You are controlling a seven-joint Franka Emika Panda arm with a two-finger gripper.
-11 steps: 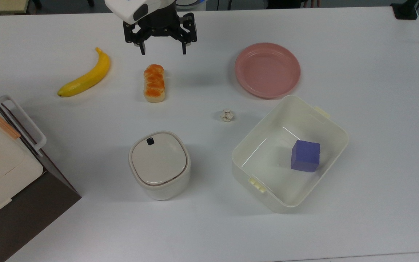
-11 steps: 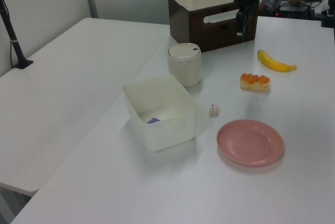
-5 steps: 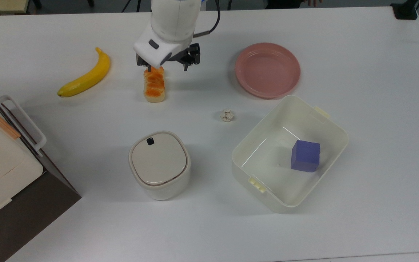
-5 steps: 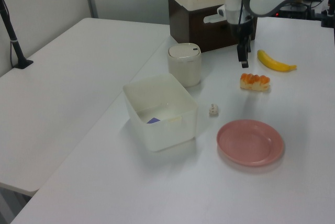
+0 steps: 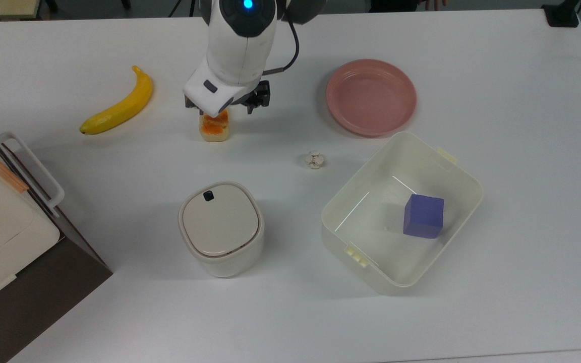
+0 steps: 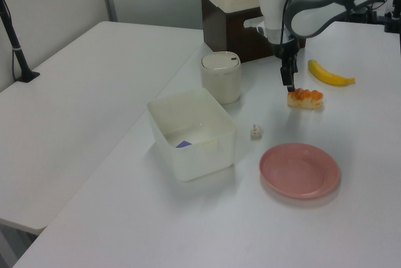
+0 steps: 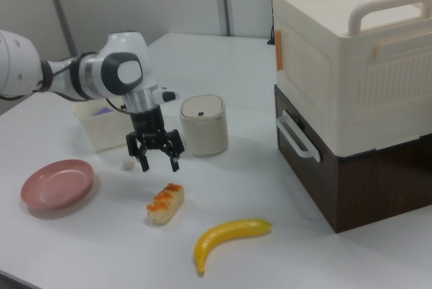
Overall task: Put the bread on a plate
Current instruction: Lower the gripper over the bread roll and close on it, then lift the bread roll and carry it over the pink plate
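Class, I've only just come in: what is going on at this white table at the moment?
A white robot arm holds its black two-finger gripper, fingers spread open, just above one end of the small braided orange-brown bread loaf. The loaf lies on the white table, not gripped. The round pink plate sits empty, away from the loaf toward the top view's right. A yellow banana, a lidded cream canister and a cream rectangular tub holding a purple cube sit untouched.
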